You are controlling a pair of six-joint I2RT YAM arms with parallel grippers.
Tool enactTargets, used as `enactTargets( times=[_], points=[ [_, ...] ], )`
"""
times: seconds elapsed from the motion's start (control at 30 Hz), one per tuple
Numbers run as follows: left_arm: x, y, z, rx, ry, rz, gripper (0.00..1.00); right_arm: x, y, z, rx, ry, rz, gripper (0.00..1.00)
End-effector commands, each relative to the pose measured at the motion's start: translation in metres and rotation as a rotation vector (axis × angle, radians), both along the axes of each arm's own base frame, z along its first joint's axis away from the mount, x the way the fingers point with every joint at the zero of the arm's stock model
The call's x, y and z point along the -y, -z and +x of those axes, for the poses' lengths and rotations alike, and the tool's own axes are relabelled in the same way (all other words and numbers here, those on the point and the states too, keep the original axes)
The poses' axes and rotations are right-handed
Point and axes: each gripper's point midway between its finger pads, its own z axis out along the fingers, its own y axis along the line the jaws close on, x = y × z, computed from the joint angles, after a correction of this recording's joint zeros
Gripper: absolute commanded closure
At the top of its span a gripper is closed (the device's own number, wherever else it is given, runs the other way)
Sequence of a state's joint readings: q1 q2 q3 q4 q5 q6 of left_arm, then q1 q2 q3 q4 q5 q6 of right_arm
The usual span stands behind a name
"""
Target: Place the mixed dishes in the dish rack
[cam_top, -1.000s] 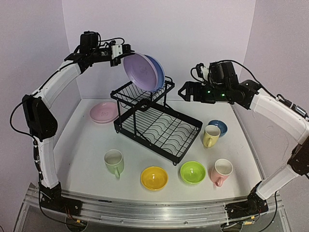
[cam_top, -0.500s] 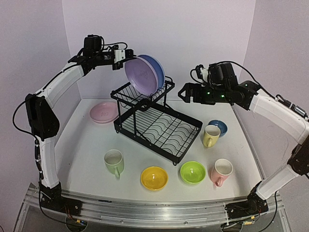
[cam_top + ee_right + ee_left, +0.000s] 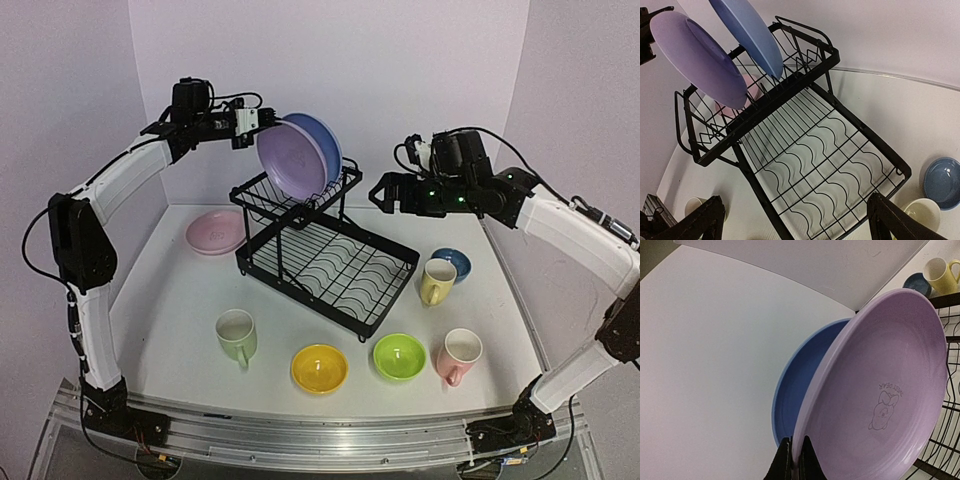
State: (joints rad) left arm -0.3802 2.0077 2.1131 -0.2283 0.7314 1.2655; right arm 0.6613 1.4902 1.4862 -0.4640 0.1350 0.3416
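Note:
The black wire dish rack (image 3: 330,262) stands mid-table. A blue plate (image 3: 325,142) stands on edge in its upper shelf. My left gripper (image 3: 262,118) is shut on the rim of the lavender plate (image 3: 290,160), holding it on edge in the upper shelf just in front of the blue one; both show in the left wrist view (image 3: 880,390) (image 3: 795,390). My right gripper (image 3: 385,192) is open and empty above the rack's right side. The pink plate (image 3: 214,232) lies left of the rack. Green mug (image 3: 237,335), yellow bowl (image 3: 319,368), lime bowl (image 3: 399,357), pink mug (image 3: 458,354), yellow mug (image 3: 437,281) and blue bowl (image 3: 452,262) sit on the table.
The rack's lower tray (image 3: 825,170) holds nothing. White walls stand close behind and to both sides. The table's front edge has a metal rail (image 3: 320,432).
My left gripper has lowered the lavender plate slightly, down into the upper shelf. The right arm has barely moved.

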Motion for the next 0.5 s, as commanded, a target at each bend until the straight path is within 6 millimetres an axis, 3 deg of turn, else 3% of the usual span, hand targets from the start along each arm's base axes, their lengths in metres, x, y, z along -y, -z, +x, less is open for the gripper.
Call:
enactTargets(
  times=[0.0,0.07,0.3,0.47],
  points=[
    [0.008,0.033,-0.013,-0.007,0.062,0.070,1.00,0.006,-0.014,-0.001,0.043,0.014,0.019,0.03],
    [0.010,0.035,-0.016,0.018,0.084,0.074,1.00,0.006,-0.015,0.000,0.045,0.014,0.021,0.03],
    [0.014,-0.009,-0.011,0.182,0.073,0.005,1.00,0.007,-0.016,-0.002,0.047,0.014,0.022,0.04],
    [0.019,-0.023,-0.018,0.232,0.091,0.001,1.00,0.007,-0.015,-0.002,0.045,0.014,0.022,0.03]
  ],
)
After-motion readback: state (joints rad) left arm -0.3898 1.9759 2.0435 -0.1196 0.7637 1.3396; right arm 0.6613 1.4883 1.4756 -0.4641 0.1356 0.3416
